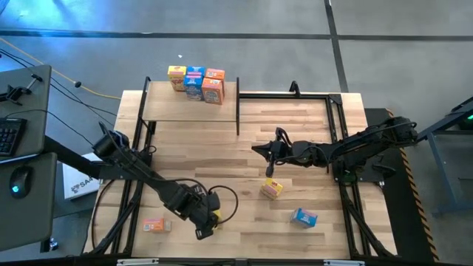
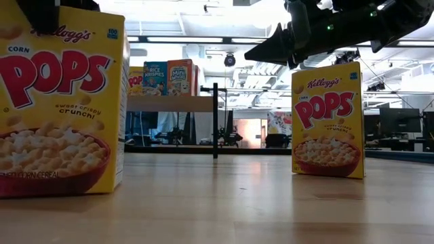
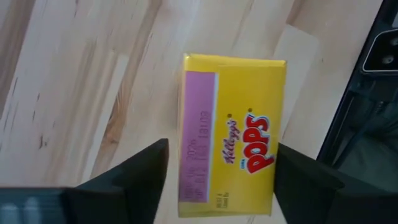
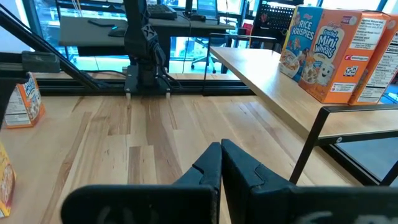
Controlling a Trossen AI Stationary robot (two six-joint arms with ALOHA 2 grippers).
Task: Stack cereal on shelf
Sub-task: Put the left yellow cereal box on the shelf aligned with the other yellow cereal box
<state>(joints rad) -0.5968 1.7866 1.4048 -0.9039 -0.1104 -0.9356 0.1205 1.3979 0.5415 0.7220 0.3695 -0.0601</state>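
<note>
Orange box [image 1: 153,225] lies flat near the table's front-left corner, at about 9 o'clock from the left gripper [image 1: 208,222], untouched. That gripper hangs over a yellow Corn Pops box [image 3: 231,134] by the front edge; in the left wrist view both dark fingers stand spread, one to each side of the box with daylight between pad and card. Not gripping yet. Judged an approach, jaws lined up across the narrow width so they can close on it.

Shelf [image 1: 188,111] sits at the table's far-left, 12 o'clock from the left gripper. Five boxes already stand in a cluster at its back edge: yellow [image 1: 177,77], two blue [image 1: 194,81], two orange [image 1: 213,87]. Front half of the board is bare, likely room for more.

Right gripper [image 1: 270,152] hovers mid-table, fingers pressed together and holding nothing. A second yellow box [image 1: 271,189] stands at its 6 o'clock, apart from it. Blue box [image 1: 304,217] lies further toward 5 o'clock, front-right. Right arm appears to wait.
</note>
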